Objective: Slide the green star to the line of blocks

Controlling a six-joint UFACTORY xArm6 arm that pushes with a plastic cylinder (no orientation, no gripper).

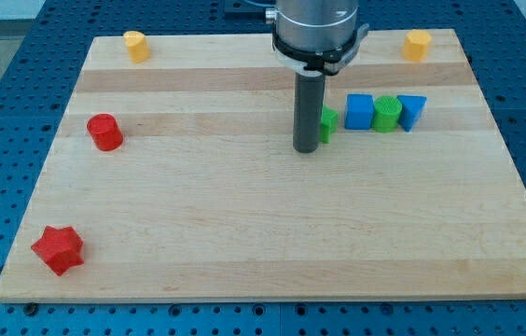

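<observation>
- The green star [327, 122] is mostly hidden behind the rod; its pointing direction cannot be told.
- My tip [305, 148] touches its left side; there is no hand to open.

You get bright, even light from overhead. The table [244, 233] shows no glare and stays sharp to every corner. Shadows are soft and short, hugging each block's base. The rod [308, 112] casts only a faint smudge. Straight edges show no distortion.
</observation>
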